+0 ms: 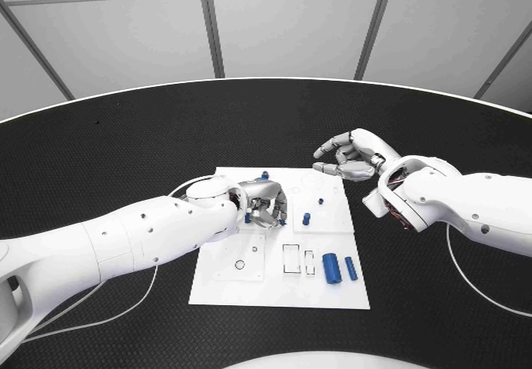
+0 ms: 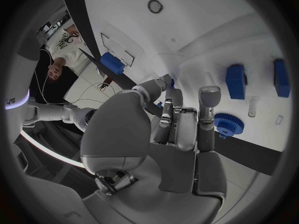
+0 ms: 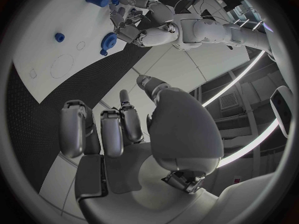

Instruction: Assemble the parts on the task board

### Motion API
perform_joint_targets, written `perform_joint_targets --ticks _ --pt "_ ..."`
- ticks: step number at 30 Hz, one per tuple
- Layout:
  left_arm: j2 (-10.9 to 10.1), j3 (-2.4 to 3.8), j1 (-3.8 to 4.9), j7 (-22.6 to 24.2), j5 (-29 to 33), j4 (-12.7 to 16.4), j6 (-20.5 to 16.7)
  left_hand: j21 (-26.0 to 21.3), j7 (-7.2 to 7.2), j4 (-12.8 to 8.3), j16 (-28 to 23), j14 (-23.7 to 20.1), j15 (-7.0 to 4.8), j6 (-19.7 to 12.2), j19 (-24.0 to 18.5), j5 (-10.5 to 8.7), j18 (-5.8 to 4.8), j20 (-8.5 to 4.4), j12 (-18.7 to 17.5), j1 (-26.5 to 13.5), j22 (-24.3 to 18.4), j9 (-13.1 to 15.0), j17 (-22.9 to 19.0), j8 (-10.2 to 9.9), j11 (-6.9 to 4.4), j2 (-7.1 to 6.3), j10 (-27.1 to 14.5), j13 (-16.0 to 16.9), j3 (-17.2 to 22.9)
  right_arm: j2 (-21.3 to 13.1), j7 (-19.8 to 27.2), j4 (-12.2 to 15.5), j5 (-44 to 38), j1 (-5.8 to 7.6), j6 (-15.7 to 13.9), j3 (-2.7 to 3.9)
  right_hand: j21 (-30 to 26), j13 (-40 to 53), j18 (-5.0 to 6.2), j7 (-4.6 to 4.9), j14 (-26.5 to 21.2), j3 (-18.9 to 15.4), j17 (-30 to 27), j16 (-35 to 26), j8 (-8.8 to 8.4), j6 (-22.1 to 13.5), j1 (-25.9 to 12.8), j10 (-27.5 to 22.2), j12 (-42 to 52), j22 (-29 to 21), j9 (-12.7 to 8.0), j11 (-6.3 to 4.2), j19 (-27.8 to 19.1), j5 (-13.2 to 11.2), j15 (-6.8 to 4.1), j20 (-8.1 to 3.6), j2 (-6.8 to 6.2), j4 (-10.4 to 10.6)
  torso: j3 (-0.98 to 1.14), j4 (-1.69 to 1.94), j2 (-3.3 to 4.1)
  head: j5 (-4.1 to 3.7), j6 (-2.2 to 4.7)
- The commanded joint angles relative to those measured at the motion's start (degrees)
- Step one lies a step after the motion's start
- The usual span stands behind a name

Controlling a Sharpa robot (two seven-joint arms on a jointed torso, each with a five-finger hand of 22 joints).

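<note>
The white task board (image 1: 227,286) lies mid-table. My left hand (image 1: 260,203) hovers over its far half with fingers curled in, and bits of a small blue part (image 2: 160,104) show between thumb and fingers. A blue gear (image 2: 227,124) stands by the board's far edge (image 1: 266,174), just beyond those fingertips. Two blue blocks (image 2: 235,81) (image 2: 280,77) (image 1: 306,220) sit on the board to the right of the hand. Two blue cylinders (image 1: 331,267) (image 1: 350,268) lie near the front right corner. My right hand (image 1: 353,156) hangs over the black table beyond the board's far right corner, fingers curled, holding nothing (image 3: 124,134).
A round hole (image 1: 240,264) and rectangular recesses (image 1: 290,258) mark the board's front half. A white cable (image 1: 466,269) trails from my right arm across the table. Black table (image 1: 133,138) surrounds the board on all sides.
</note>
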Motion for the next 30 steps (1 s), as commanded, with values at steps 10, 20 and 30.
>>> perform_joint_targets --ticks 10,20,30 --pt "-1.6 0.06 0.04 -0.6 1.0 1.5 -0.7 0.4 -0.24 0.5 0.3 0.5 0.04 0.1 0.7 -0.08 0.33 -0.03 0.3 -0.3 0.1 0.1 0.0 0.4 0.13 -0.53 0.4 0.1 -0.1 -0.1 0.0 0.0 0.0 0.00 0.0 0.00 0.1 5.4 0.50 0.00 4.8 0.0 9.7 0.0 0.26 0.3 -0.3 0.2 0.3 3.4 -0.1 -0.11 1.5 0.4 -0.32 -0.36 0.33 0.5 -0.02 -0.01 0.11 0.06 0.39" --pt "-2.7 0.22 0.08 -0.9 1.1 2.5 -1.4 0.3 -0.27 0.5 0.3 0.4 0.03 0.1 0.7 -0.10 0.34 -0.04 0.3 -0.3 0.1 0.1 -0.1 0.4 0.12 -0.59 0.5 0.1 -0.1 0.0 0.1 -0.1 0.0 -0.01 0.1 0.00 0.1 5.4 0.50 0.00 4.8 0.0 9.7 0.0 0.26 0.3 -0.3 0.2 0.3 3.4 -0.1 -0.11 1.5 0.4 -0.32 -0.36 0.33 0.5 -0.09 0.01 0.11 0.22 0.62" --pt "-4.6 1.99 0.45 -1.3 1.2 4.3 -2.4 0.4 -0.32 0.5 0.2 0.4 0.00 0.1 0.8 -0.15 0.32 -0.06 0.4 -0.3 0.2 0.1 -0.3 0.4 0.10 -0.81 0.5 0.1 -0.3 0.0 0.1 -0.3 0.0 -0.01 0.1 0.00 0.1 5.4 0.50 0.00 4.8 0.0 9.7 0.0 0.26 0.3 -0.3 0.2 0.3 3.4 -0.1 -0.11 1.5 0.4 -0.32 -0.36 0.33 0.5 -0.03 0.09 0.07 0.40 0.83"
